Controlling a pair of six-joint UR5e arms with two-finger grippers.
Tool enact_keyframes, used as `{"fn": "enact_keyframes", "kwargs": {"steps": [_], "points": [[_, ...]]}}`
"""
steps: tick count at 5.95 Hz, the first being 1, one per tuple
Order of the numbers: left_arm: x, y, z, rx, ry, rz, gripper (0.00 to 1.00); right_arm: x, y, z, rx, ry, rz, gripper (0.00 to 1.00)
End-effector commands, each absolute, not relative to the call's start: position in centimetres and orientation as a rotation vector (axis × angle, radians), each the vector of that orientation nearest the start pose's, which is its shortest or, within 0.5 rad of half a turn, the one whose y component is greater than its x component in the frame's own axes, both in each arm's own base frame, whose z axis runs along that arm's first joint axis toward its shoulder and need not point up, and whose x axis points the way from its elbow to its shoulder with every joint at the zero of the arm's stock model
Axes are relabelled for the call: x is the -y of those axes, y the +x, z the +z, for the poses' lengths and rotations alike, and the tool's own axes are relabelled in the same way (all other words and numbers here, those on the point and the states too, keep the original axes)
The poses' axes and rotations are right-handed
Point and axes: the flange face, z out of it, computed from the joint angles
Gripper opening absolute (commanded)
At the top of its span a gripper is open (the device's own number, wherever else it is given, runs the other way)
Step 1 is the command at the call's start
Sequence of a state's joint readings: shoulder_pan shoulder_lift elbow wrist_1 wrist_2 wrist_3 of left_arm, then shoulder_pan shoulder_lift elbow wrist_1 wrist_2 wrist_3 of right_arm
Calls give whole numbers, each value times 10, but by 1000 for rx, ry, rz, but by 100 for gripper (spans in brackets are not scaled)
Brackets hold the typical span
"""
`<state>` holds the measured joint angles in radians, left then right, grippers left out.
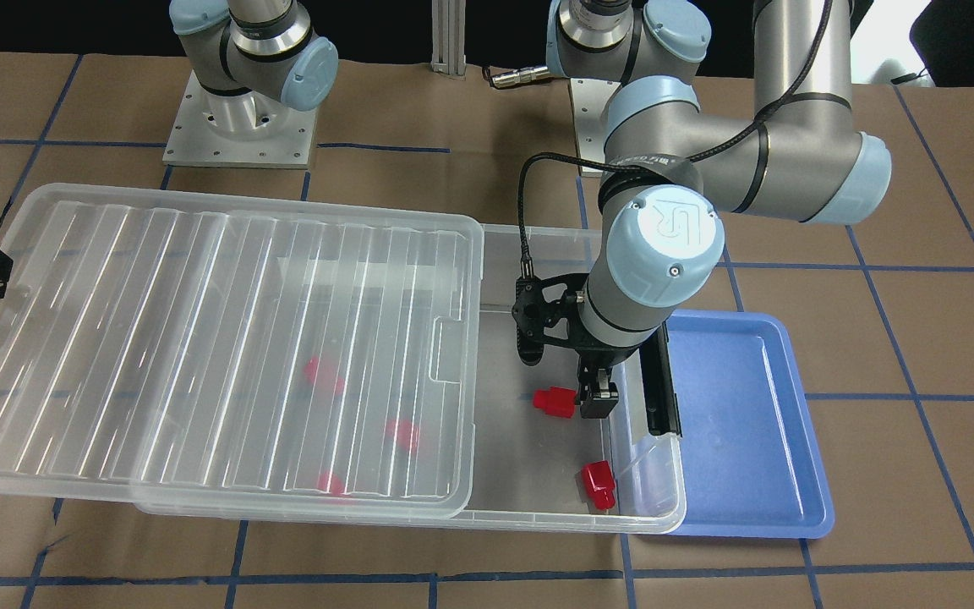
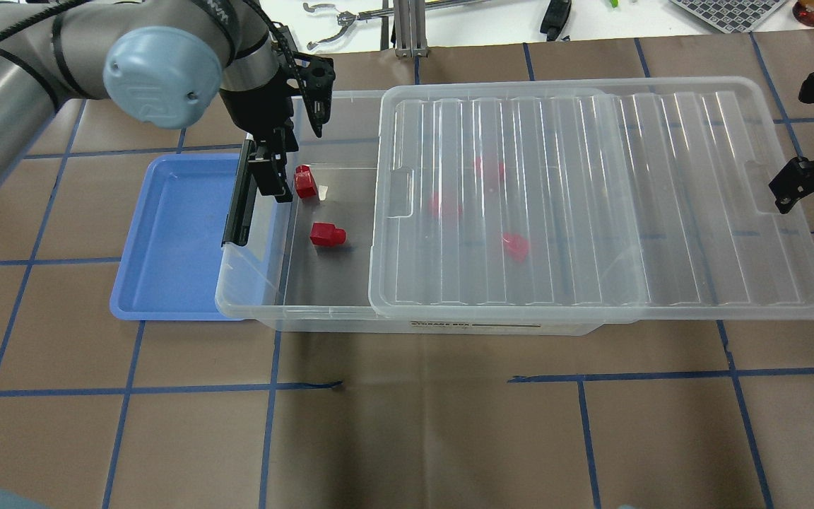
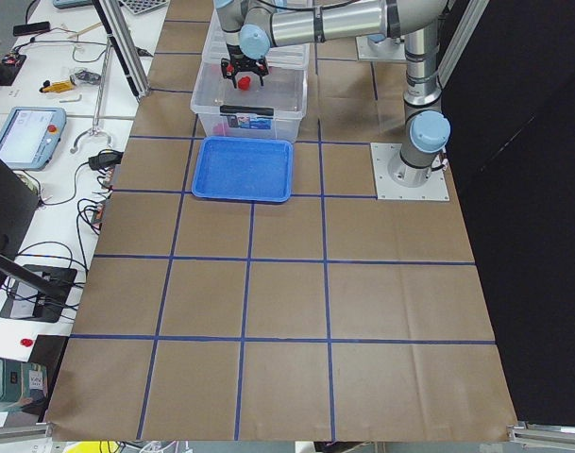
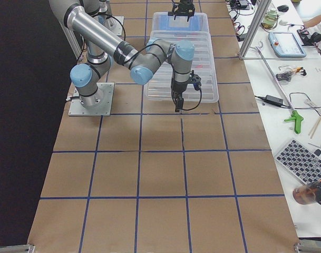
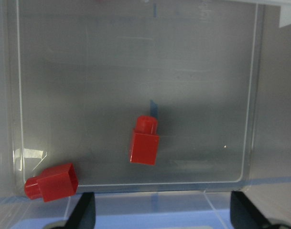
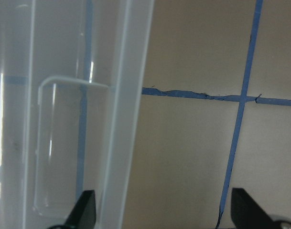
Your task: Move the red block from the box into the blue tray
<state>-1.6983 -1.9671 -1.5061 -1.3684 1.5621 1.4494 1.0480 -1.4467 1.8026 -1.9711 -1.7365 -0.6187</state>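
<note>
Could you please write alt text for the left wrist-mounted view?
Inside the clear box, one red block lies near the middle and a second red block in the lower-left corner. The left claw is open at the bottom edge.

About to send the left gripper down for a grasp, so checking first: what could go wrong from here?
1. The open left gripper hangs roughly over the red block, hard by the latch bar of the box; a straight descent might miss the block or clip that wall.
2. The second block lies close to the box's corner, where fingers may not fit around it.
3. The box end overlaps the blue tray at its rim, so a knock could shift both.
</note>
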Motion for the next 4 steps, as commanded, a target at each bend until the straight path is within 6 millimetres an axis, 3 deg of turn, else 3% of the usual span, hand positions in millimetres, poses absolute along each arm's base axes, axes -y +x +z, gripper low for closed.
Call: {"fn": "enact_keyframes", "kwargs": {"steps": [1, 2, 3, 4], "points": [[588, -212, 262, 2149, -2178, -139, 98, 512, -163, 359, -3300, -142, 68, 100], [583, -212, 242, 2175, -2205, -68, 97, 514, -158, 380, -3311, -124, 2, 100], [575, -209, 237, 2148, -2241, -55, 97, 526, -154, 411, -3298, -45, -110, 100], [576, -208, 228, 2116, -2281, -45, 97, 535, -133, 431, -3283, -8, -111, 100]]}}
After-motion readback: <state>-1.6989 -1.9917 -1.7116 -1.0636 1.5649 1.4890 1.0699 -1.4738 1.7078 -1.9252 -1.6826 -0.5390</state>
